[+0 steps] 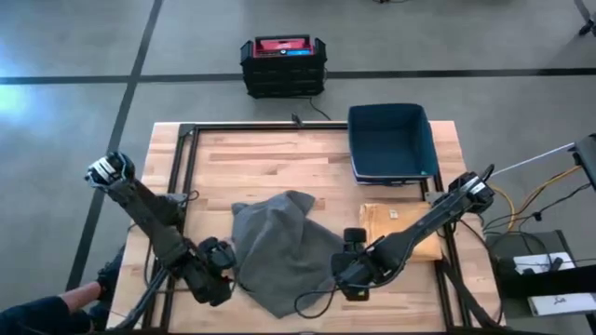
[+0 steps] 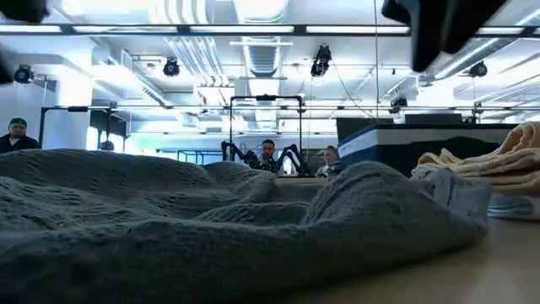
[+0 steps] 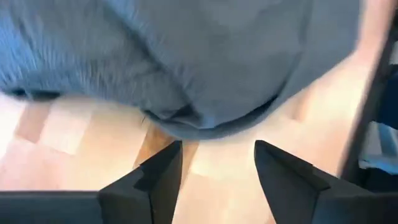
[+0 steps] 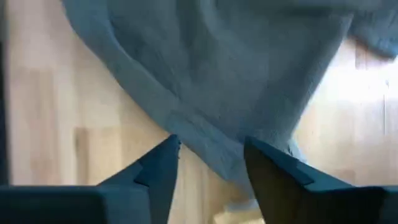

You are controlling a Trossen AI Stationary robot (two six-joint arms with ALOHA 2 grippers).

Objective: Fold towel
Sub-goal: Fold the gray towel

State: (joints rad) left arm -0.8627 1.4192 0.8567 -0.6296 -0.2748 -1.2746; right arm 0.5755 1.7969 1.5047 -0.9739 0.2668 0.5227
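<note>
A grey towel (image 1: 279, 247) lies crumpled on the wooden table (image 1: 233, 158), near its middle and front. It fills the foreground of the low view (image 2: 211, 219). My left gripper (image 1: 223, 272) is low at the towel's left side. It is open, and its fingertips stand just short of the towel's rounded edge (image 3: 205, 127) with bare wood between them (image 3: 217, 152). My right gripper (image 1: 346, 272) is low at the towel's right side, also open. The towel's hemmed edge (image 4: 205, 140) runs down into the gap between its fingertips (image 4: 211, 152). My right gripper has one open finger on each side of the towel's hemmed edge (image 4: 214, 162), which lies on the table. I cannot tell whether either finger touches the cloth.
A blue bin (image 1: 391, 144) stands at the far right of the table. In front of it lies a stack of tan folded cloths (image 1: 400, 223), seen also in the low view (image 2: 498, 165). A black crate (image 1: 282, 65) sits on the floor beyond the far edge. People show in the room behind.
</note>
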